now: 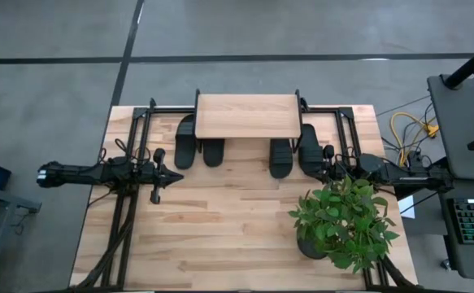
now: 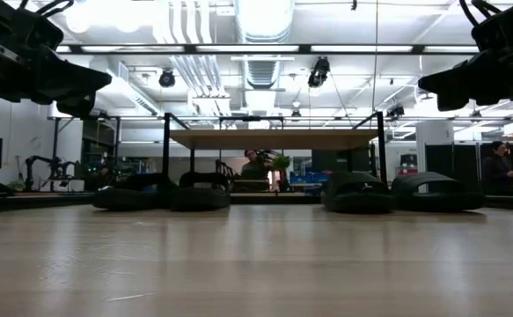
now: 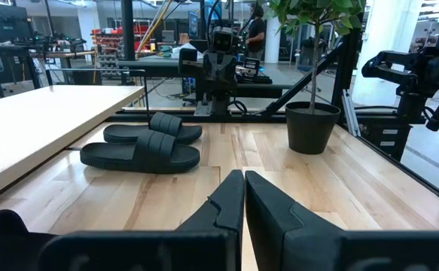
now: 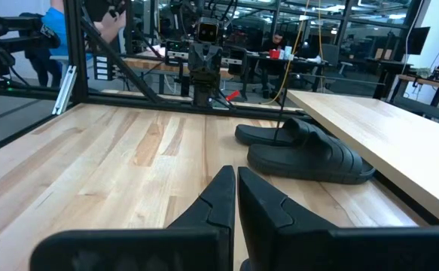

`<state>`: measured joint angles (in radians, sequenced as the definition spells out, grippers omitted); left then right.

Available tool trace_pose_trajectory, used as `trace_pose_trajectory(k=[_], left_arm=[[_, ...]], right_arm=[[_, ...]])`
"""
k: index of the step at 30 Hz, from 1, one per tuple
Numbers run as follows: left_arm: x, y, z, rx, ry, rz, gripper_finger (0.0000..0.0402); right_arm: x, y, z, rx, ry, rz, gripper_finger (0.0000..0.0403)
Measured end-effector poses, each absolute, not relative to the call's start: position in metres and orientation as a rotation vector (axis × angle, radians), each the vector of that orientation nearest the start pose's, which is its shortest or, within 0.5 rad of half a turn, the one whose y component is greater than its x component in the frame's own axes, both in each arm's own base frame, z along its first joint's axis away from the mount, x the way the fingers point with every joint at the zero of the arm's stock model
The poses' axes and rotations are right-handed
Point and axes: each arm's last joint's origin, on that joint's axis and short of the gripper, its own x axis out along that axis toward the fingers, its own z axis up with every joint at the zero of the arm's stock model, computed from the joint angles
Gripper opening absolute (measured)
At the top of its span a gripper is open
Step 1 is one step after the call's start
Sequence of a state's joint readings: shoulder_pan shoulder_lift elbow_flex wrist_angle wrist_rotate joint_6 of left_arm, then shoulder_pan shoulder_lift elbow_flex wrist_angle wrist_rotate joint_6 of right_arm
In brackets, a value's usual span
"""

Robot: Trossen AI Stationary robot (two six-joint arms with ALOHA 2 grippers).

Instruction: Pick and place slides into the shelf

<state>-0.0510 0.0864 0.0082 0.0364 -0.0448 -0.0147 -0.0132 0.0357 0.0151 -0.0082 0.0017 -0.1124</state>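
Four slides [image 1: 213, 151] under shelf [image 1: 247, 115], long axes front-to-back; left tool [image 1: 157, 175] and right tool [image 1: 331, 162] closed, empty, flanking them

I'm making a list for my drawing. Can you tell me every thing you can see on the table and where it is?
slides: four, black, on the table tucked partly under the shelf, two at its left end and two at its right end.
shelf: one, light wood top on a thin black frame, at the back middle of the table.
plant: one, green leaves in a dark pot, front right of the table.
table: one, light wood.
left gripper: one, dark, over the table's left side, fingers shut, holding nothing.
right gripper: one, dark, over the right side near the slides, fingers shut, holding nothing.
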Motion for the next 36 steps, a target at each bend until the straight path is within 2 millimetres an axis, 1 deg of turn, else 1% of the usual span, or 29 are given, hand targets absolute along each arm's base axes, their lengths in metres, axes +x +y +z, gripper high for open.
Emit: trace_pose_trajectory(k=[25,30,36], left_arm=[[0.102,-0.004,0.164,-0.013,0.032,-0.006,0.0],[0.103,-0.004,0.166,-0.014,0.008,-0.006,0.0],[0.103,-0.004,0.169,-0.011,-0.019,-0.002,0.0]], right_arm=[[0.099,-0.001,0.165,-0.112,0.027,-0.014,0.0009],[0.099,-0.001,0.169,-0.081,-0.008,-0.015,0.0009],[0.098,-0.001,0.18,-0.05,-0.124,-0.018,0.0009]])
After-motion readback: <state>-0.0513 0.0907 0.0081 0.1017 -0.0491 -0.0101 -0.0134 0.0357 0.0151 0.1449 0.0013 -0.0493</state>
